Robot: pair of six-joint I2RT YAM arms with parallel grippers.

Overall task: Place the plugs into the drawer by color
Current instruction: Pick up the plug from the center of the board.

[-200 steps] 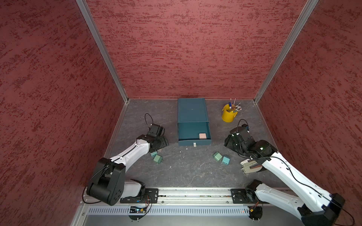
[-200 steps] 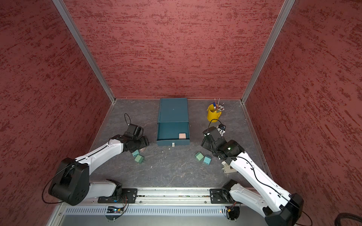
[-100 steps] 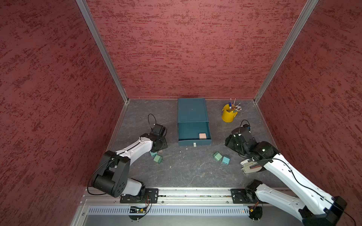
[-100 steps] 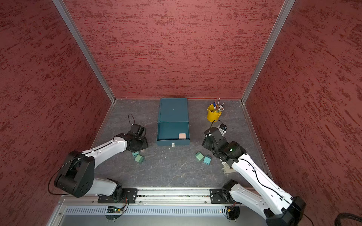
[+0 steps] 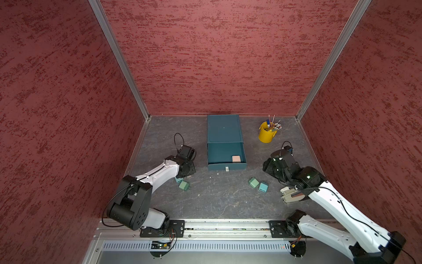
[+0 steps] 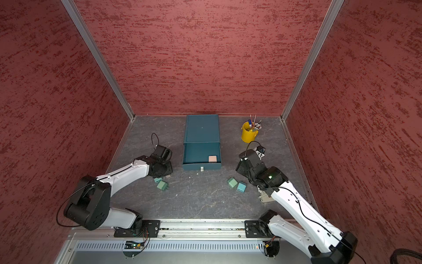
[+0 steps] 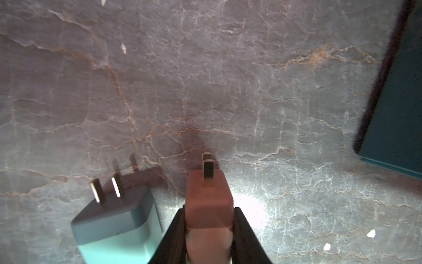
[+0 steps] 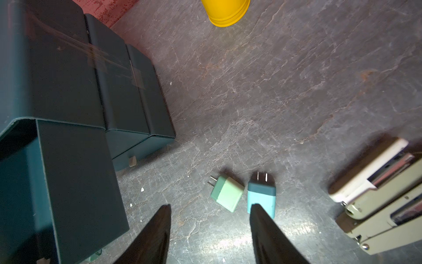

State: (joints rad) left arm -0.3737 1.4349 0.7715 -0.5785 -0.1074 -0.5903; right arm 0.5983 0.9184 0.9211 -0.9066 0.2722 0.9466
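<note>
The left gripper (image 7: pixel 209 212) is clamped on a pink-tan plug (image 7: pixel 208 198), whose prongs point away from the wrist over the grey table (image 7: pixel 205 80). Just beside it lies a teal-blue plug (image 7: pixel 116 219) (whether the two touch I cannot tell).

In both top views, taking the far wall as 12 o'clock, this gripper sits at about 8 o'clock from the drawer chest (image 5: pixel 223 131), and a mint plug (image 5: pixel 184 185) lies near it. One open drawer (image 5: pixel 217 153) is pulled out toward 6 o'clock, with a second pink-tan plug (image 5: pixel 236 158) in its near right corner.

At about 5 o'clock from the chest, another mint plug (image 8: pixel 226 194) and another teal-blue plug (image 8: pixel 261 194) lie side by side. The right gripper (image 8: pixel 211 205) hovers near them with its jaws apart, holding nothing.
</note>
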